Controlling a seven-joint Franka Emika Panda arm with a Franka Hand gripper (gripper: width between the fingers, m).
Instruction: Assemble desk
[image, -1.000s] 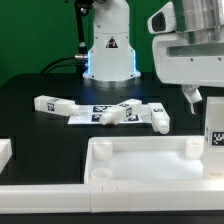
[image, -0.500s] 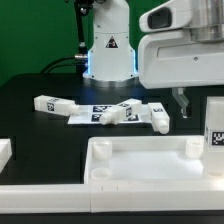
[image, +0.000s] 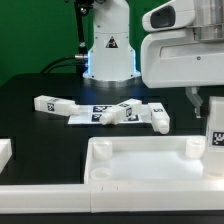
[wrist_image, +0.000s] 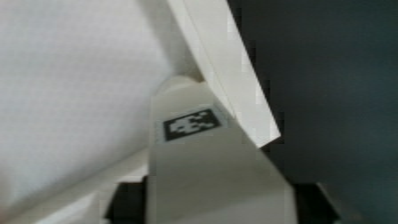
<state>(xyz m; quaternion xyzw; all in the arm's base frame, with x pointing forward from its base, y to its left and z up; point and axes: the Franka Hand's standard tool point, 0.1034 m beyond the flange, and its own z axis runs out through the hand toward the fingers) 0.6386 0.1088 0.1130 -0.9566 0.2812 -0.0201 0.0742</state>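
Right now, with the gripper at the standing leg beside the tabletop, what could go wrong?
1. The leg stands close beside the rim of the tabletop. Lifting the leg may catch that rim and shift the tabletop.
2. The gripper seems to pinch the leg near its top only, so the leg might tilt or swing when carried.

The tabletop is plain white. The loose legs and the upright leg are white with black-and-white tags. The counter is black, the backdrop green.
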